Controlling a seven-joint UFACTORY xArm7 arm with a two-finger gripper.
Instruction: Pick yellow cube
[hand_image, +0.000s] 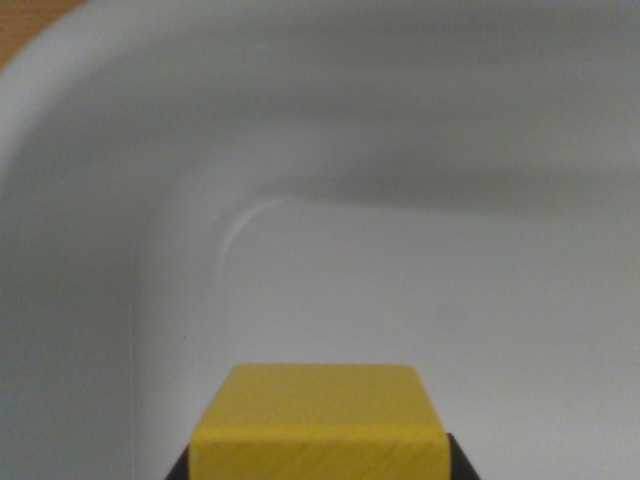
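Observation:
A yellow cube (318, 420) fills the bottom centre of the wrist view, seen from close up. Dark gripper fingertips (180, 468) show at both of its lower corners, pressed against its sides, so my gripper (318, 470) is shut on the cube. Most of the fingers lie below the frame edge. The cube sits inside a white bin, over its floor (450, 300); whether it touches the floor I cannot tell.
The white bin's rounded corner wall (150, 200) curves up the wrist view's left and across the top. A sliver of wooden table (25, 25) shows beyond the rim at the top left.

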